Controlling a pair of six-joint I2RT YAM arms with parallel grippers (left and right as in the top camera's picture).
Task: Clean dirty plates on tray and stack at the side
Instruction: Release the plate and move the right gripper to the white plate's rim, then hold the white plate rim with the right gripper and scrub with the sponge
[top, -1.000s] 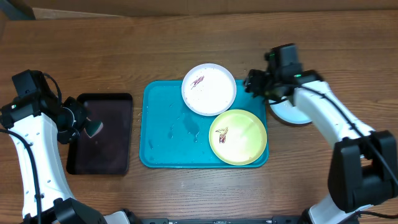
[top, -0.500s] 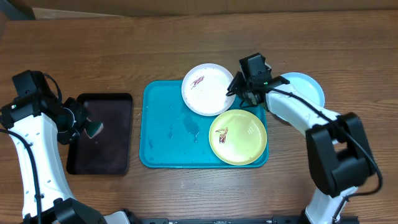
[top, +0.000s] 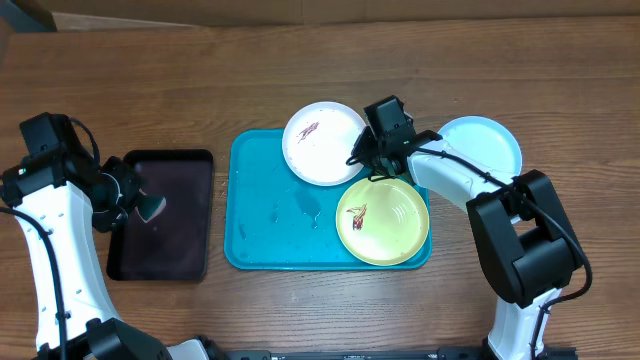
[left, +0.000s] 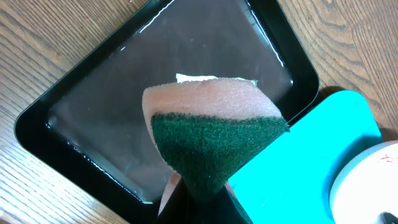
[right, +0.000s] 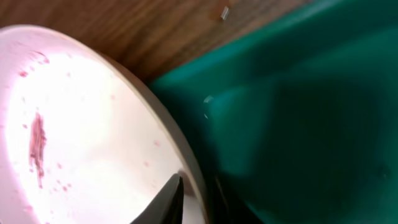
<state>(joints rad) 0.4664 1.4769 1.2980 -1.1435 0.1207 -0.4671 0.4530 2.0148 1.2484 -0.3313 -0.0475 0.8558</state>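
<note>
The white plate (top: 323, 143) with a brown smear sits at the back of the turquoise tray (top: 265, 225), overhanging its far rim. My right gripper (top: 362, 156) is closing on the plate's right rim. In the right wrist view one finger (right: 171, 199) lies on the white plate (right: 81, 124) and the other is under the rim. The yellow-green plate (top: 383, 220), also smeared, lies at the tray's front right. The pale blue plate (top: 482, 143) rests on the table to the right. My left gripper (top: 140, 205) is shut on a green-and-pink sponge (left: 211, 137).
A dark brown-black tray (top: 160, 215) holding shallow water lies left of the turquoise tray, under the sponge. Water drops dot the turquoise tray's middle (top: 300, 205). The right arm reaches across the tray's back right corner.
My right gripper moved left from above the pale blue plate to the white plate's rim and is closing on it. The white plate shifted slightly left. The left arm stayed still.
</note>
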